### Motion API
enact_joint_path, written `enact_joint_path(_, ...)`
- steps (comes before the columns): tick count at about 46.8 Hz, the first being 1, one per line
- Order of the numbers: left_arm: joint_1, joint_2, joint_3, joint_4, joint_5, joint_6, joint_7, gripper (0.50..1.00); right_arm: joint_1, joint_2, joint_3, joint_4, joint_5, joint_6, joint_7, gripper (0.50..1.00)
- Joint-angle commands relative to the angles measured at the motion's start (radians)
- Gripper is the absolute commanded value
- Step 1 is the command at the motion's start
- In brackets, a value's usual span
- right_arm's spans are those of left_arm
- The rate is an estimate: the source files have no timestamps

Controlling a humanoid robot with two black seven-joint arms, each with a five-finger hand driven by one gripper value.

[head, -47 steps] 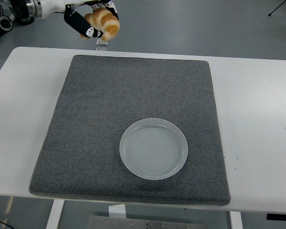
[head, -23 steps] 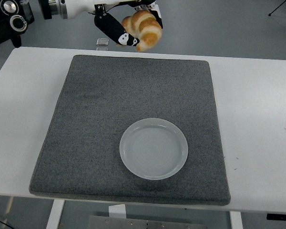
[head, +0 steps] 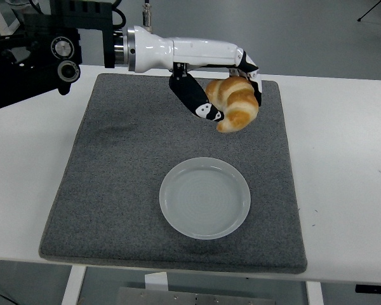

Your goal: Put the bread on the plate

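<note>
So a lot of ground has been covered in the last second. A second ago the bread (head: 233, 103) was being held up past the far left corner of the grey mat (head: 127, 165), off beyond the table's far edge; half a second ago it was still beyond the mat's far edge but nearer the middle. Now it has been carried in over the mat, toward the far right corner, and is held up in the air, beyond the plate (head: 205, 197) and a touch right of its centre. The plate hasn't been budged, it's sitting near the mat's near edge, a bit right of middle, with nothing on it.

The left hand (head: 222, 95) is closed around the bread, black thumb curled underneath and the other fingers wrapped over the far side. The right hand isn't seen at all.

The bread itself looks like a croissant-style roll, golden brown, ridged, paler at the folds, hanging slightly tilted.

Probably only a short carry toward the near edge and a lowering are left, then the release.
</note>
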Motion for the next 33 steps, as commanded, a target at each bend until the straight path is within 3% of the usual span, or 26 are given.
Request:
enact_joint_path(1,0.023,-0.026,0.0,0.003,0.054,-0.018,0.0,0.5,0.0,0.0,0.0,0.0,0.0,0.0,0.001,0.952)
enact_joint_path(16,0.156,-0.07,0.009,0.01,0.247,-0.053,0.002,0.5,0.0,0.0,0.0,0.0,0.0,0.0,0.0,0.952)
enact_joint_path(33,0.167,-0.072,0.129,0.032,0.387,-0.045,0.007,0.5,0.0,0.0,0.0,0.0,0.0,0.0,0.0,0.952)
